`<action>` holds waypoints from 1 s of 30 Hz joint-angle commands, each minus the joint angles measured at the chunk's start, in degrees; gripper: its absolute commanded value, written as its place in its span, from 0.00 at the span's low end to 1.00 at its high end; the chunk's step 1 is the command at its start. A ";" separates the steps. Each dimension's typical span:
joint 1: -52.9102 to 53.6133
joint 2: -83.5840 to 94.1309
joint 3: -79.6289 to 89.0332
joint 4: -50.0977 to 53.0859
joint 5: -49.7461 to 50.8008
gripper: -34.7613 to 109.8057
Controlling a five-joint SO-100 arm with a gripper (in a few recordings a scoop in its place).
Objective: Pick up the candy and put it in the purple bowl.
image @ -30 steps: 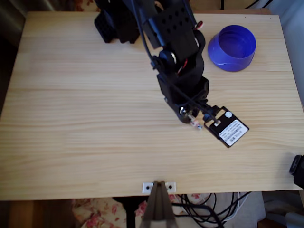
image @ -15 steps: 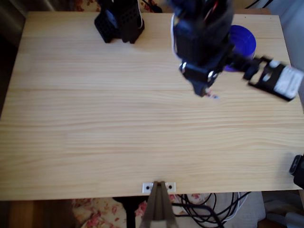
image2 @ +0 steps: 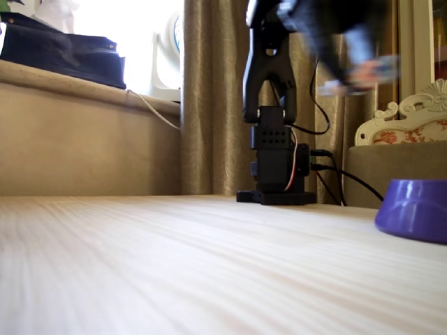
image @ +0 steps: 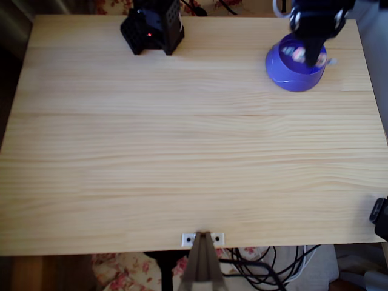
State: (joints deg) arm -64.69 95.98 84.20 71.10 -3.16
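Candy (image: 299,54) at fingers (image: 313,56), over purple bowl (image: 295,75)

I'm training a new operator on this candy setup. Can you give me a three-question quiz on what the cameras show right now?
1. True or false: in the overhead view the gripper is over the purple bowl.
2. Where on the table is the bowl in the overhead view? A) upper right B) lower left C) centre
3. In the fixed view, is the arm high above the bowl sharp or blurred?

Key
1. True.
2. A.
3. Blurred; whether the candy is gripped cannot be told.
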 commanded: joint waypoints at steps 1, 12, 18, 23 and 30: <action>-5.98 5.54 -3.16 -2.99 1.67 0.24; -12.39 2.46 4.04 -16.08 6.94 0.24; -11.95 -0.18 7.21 -19.95 8.00 0.26; -10.37 0.09 9.67 -21.53 8.00 0.28; -9.14 3.78 14.68 -22.76 7.73 0.32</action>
State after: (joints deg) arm -73.92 93.16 98.70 49.48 4.13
